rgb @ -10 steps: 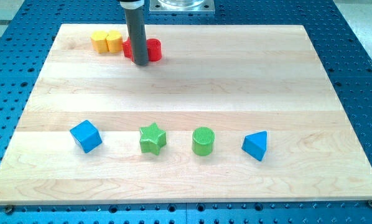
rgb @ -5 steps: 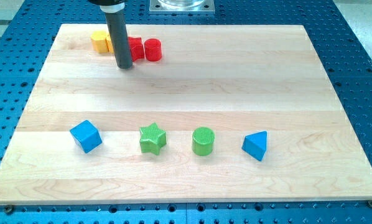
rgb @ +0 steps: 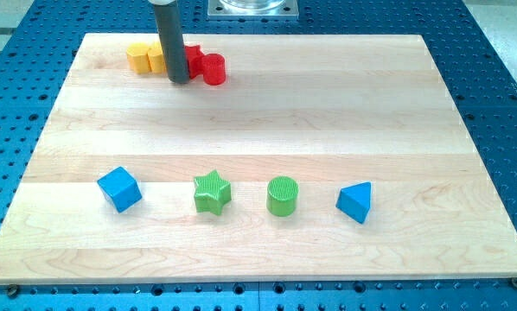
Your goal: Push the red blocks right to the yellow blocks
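Note:
Two yellow blocks [rgb: 145,58] sit side by side at the view's top left of the wooden board. Two red blocks lie just right of them: one red block [rgb: 193,57] is half hidden behind my rod, and a red cylinder [rgb: 213,68] is at its right. My tip [rgb: 178,80] rests on the board just below the gap between the yellow pair and the red pair, touching or nearly touching the hidden red block's left side.
Along the lower part of the board [rgb: 258,121] stands a row: a blue cube [rgb: 119,188], a green star [rgb: 212,192], a green cylinder [rgb: 283,196] and a blue triangular block [rgb: 355,202]. A blue perforated table surrounds the board.
My tip went left from between the red blocks, then back a little right and toward the board's far edge. The red blocks have shifted slightly.

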